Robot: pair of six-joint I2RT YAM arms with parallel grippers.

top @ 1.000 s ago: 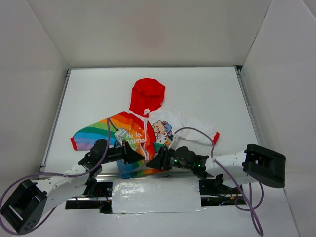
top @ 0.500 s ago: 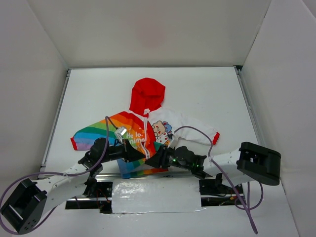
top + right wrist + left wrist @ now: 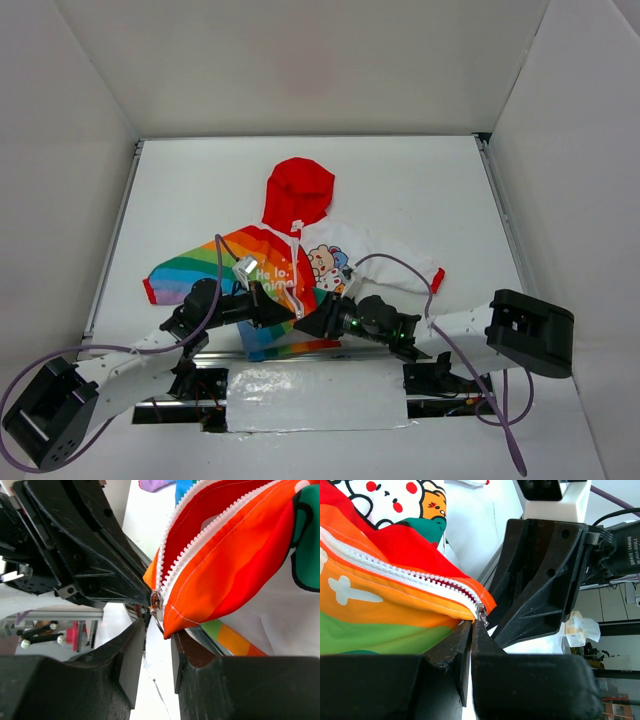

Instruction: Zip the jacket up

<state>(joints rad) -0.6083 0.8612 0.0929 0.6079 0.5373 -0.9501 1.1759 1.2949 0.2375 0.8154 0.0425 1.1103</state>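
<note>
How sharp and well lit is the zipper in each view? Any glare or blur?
Left wrist view: zipper teeth on the jacket are sharp, evenly lit, no glare; the left gripper is dark. Right wrist view: teeth equally sharp, background soft. Top view: soft even light, zipper too small for detail.

Left arm (image 3: 125,362): stretched low from the near-left corner, forearm angled inward toward the centre.
Left gripper (image 3: 471,626): jaws set almost together, only a thin slit seen; the hem of the jacket (image 3: 395,595) is nipped at the tips.
Right arm (image 3: 465,325): laid low from the near-right, angled inward.
Right gripper (image 3: 158,630): jaws held a narrow gap apart, tips placed just beside the left's.
</note>
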